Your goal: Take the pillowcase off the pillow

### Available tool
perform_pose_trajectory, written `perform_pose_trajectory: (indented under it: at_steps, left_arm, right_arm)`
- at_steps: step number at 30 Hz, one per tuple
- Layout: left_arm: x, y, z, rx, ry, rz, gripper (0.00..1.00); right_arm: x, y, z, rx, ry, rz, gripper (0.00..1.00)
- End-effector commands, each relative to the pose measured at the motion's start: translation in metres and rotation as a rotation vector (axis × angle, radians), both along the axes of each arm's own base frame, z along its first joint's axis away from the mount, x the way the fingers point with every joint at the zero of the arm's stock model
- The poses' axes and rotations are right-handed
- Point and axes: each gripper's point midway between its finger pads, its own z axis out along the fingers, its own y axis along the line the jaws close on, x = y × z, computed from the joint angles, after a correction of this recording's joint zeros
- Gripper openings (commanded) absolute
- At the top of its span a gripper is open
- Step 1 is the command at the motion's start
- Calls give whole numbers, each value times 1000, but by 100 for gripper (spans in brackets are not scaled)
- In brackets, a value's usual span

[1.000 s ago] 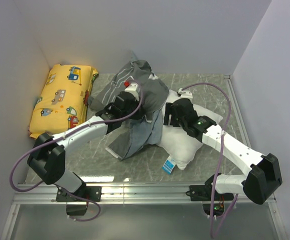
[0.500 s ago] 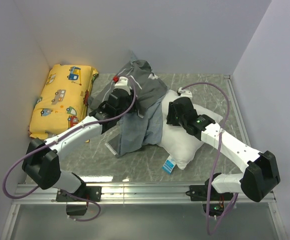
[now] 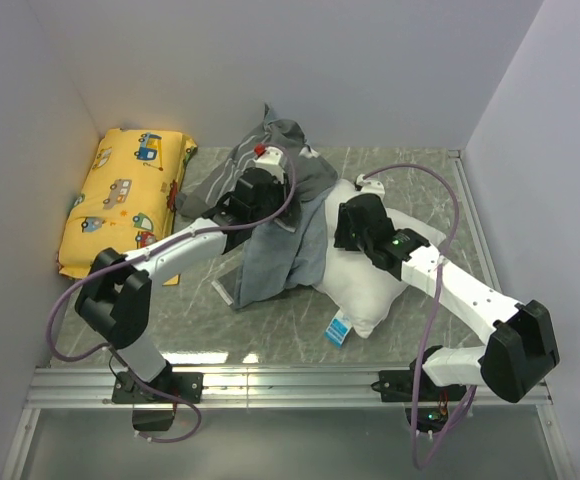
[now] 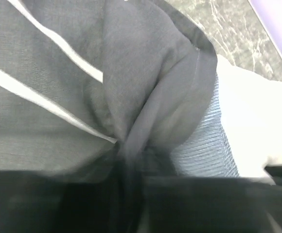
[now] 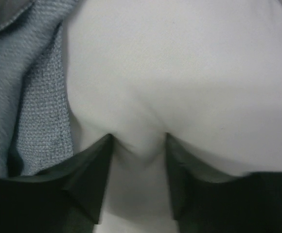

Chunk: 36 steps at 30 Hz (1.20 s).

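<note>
Top external: pillowcase (image 3: 280,215) is held raised over left end of pillow (image 3: 370,285), which is mostly bared. Bunched cloth seemingly clamped in left gripper (image 4: 129,162), view blurred. Pillow fold is being closed on by right gripper (image 5: 137,141). Peel-off step is judged underway. Next: leftward pull needed while pillow is pinned.

The grey-blue, white-striped pillowcase (image 3: 275,262) is crumpled and bunched, mostly off, overlapping the left edge of the plump white pillow (image 3: 368,288), which lies flat, its blue-white tag (image 3: 338,331) at the near edge.
</note>
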Motion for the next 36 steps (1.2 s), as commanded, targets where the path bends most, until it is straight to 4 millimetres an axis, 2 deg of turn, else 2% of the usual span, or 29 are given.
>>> perform_pose_trajectory:
  at_steps: [1, 2, 3, 4, 5, 6, 7, 8, 9, 11, 12, 13, 14, 15, 18, 20, 21, 23, 24, 25, 26, 27, 28, 29, 30, 32, 34, 36]
  left_arm:
    - [10, 3, 15, -9, -23, 44, 6]
    - [13, 11, 17, -9, -28, 94, 1]
    - [16, 20, 20, -7, -31, 134, 1]
    - [22, 28, 30, -18, -44, 179, 0]
    - [24, 43, 27, -1, -13, 248, 1]
    - [33, 63, 31, -5, -4, 310, 0]
    - [40, 74, 42, -21, -8, 349, 0]
    - [42, 88, 43, -25, 13, 390, 0]
    - [54, 119, 45, -23, 19, 474, 0]
    - [63, 152, 66, -77, 12, 557, 0]
    - [69, 188, 70, -79, 11, 641, 0]
    - [70, 205, 87, -104, -16, 676, 0]
    - [72, 220, 93, -115, -24, 707, 0]
    - [76, 247, 97, -118, -30, 766, 0]
    - [80, 279, 97, -81, -15, 836, 0]
    - [81, 270, 83, -79, 29, 784, 0]
    - [80, 257, 78, -90, 38, 741, 0]
    - [76, 235, 55, -103, 73, 677, 1]
    - [71, 215, 47, -103, 84, 631, 1]
    - [65, 206, 27, -85, 119, 614, 1]
    - [65, 197, 24, -93, 117, 597, 0]
    - [61, 183, 17, -95, 126, 567, 0]
    - [58, 177, 4, -94, 147, 550, 0]
    - [58, 169, 2, -113, 152, 527, 0]
    - [57, 161, -4, -113, 160, 509, 0]
    - [56, 153, -5, -113, 160, 485, 0]
    - [57, 147, -4, -111, 164, 471, 1]
    - [58, 140, -2, -119, 163, 443, 0]
  right_arm:
    - [-1, -8, -20, -62, 61, -15, 42]
    - [0, -9, -23, -72, 69, -15, 34]
    - [1, -9, -27, -85, 79, -14, 20]
    - [2, -12, -27, -98, 83, -21, 14]
    - [4, -14, -27, -109, 84, -30, 0]
    - [7, -21, -26, -119, 91, -53, 0]
    - [9, -27, -24, -125, 88, -73, 0]
    - [11, -35, -21, -129, 83, -97, 0]
    - [14, -43, -15, -129, 69, -125, 0]
    - [20, -72, -6, -140, 59, -215, 0]
    - [21, -83, 4, -136, 38, -248, 0]
    - [22, -102, 9, -140, 35, -305, 0]
    - [22, -111, 15, -142, 24, -332, 0]
    - [21, -122, 26, -131, -2, -366, 0]
    - [17, -154, 43, -101, -40, -453, 0]
    - [18, -160, 50, -76, -60, -464, 0]
    - [19, -155, 52, -59, -63, -443, 0]
    - [22, -144, 51, -29, -48, -400, 0]
    - [24, -130, 49, -23, -41, -358, 0]
    - [24, -124, 50, -34, -47, -342, 0]
    - [24, -117, 53, -51, -56, -317, 19]
    - [19, -90, 60, -62, -81, -244, 32]
    - [16, -82, 66, -91, -104, -223, 43]
    - [14, -73, 73, -115, -134, -204, 58]
    - [8, -47, 83, -108, -170, -128, 63]
    - [2, -27, 90, -141, -207, -49, 73]
    - [-1, -2, 87, -183, -219, 38, 79]
    - [3, 18, 67, -224, -163, 117, 81]
